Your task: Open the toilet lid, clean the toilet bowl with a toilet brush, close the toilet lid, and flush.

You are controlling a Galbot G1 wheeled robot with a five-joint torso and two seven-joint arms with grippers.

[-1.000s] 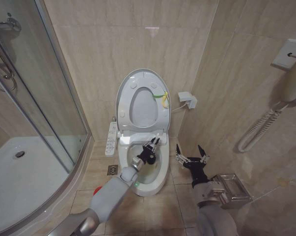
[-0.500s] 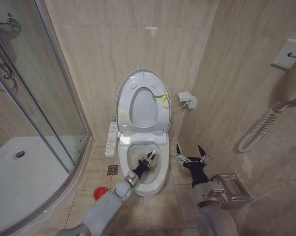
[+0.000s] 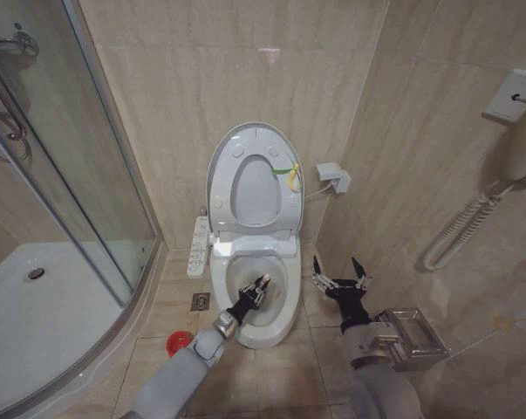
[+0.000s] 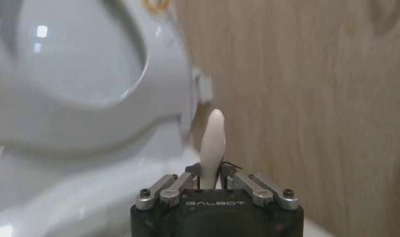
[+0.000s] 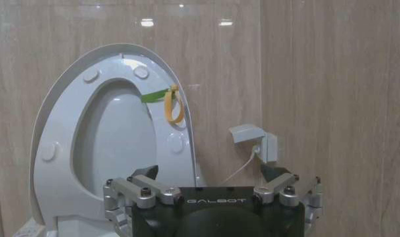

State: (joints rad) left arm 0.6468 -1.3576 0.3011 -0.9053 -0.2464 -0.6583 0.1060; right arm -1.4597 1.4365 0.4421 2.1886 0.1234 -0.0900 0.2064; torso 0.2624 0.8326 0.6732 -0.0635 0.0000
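The left gripper [image 3: 261, 285] has drawn back toward the bowl's [image 3: 284, 325] near rim, clamped on the brush [image 4: 212, 148] handle, apparently scrubbing; the right gripper [image 3: 339, 281] waits spread beside it.

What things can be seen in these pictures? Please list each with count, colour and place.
toilet lid: one, white, raised against the wall.
strap: one, yellow-green, at the lid's edge.
toilet bowl: one, white, stained inside, on the floor.
button panel: one, white, beside the bowl.
toilet brush: one, white handle, in the left gripper.
red cup: one, on the floor by the bowl.
shower tray: one, white, behind glass.
wall socket: one, white.
left gripper: jaws shut on the brush handle, over the bowl.
right gripper: jaws open, beside the bowl.
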